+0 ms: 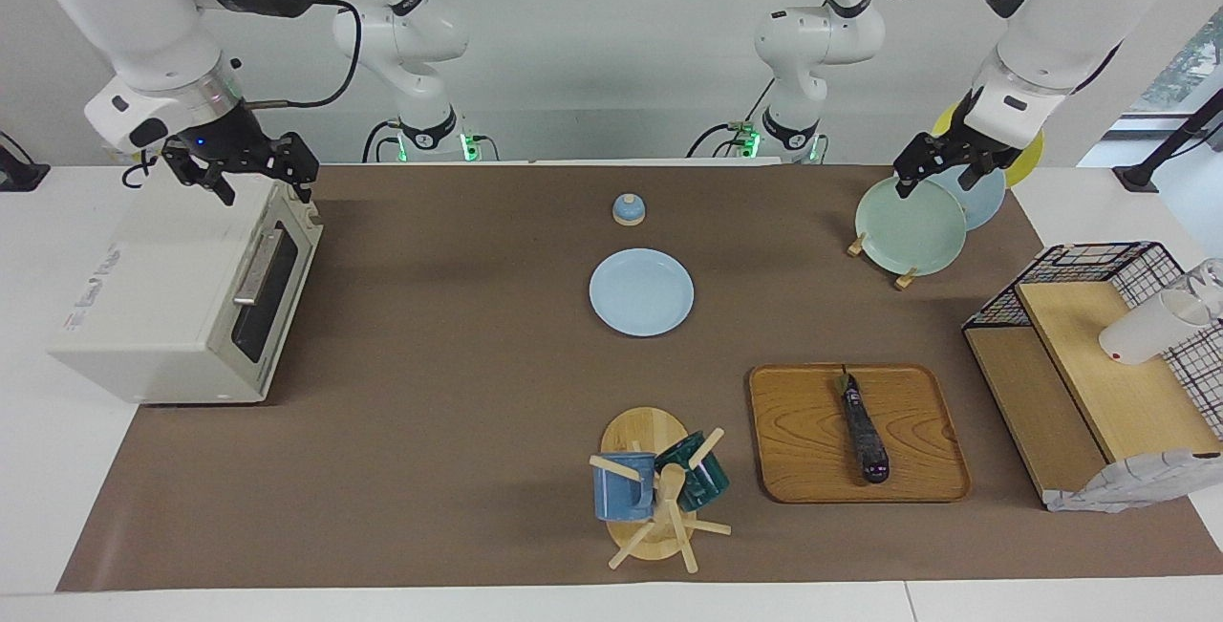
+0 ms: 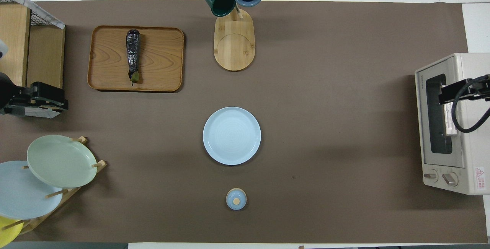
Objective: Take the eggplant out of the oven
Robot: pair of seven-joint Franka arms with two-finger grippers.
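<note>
The eggplant (image 1: 863,429) (image 2: 133,56), long and dark purple, lies on a wooden tray (image 1: 917,469) (image 2: 160,57) toward the left arm's end of the table. The off-white oven (image 1: 162,297) (image 2: 455,172) stands at the right arm's end with its glass door shut. My right gripper (image 1: 266,192) (image 2: 446,96) hangs open over the oven's top edge by the door, holding nothing. My left gripper (image 1: 934,179) (image 2: 46,96) is open and empty, raised between the wire shelf and the plate rack.
A light blue plate (image 1: 641,292) lies mid-table, with a small blue lidded pot (image 1: 628,209) nearer the robots. A mug tree (image 1: 659,488) stands beside the tray. A plate rack (image 1: 908,225) and a wire shelf (image 1: 1099,354) with a white cup (image 1: 1147,326) fill the left arm's end.
</note>
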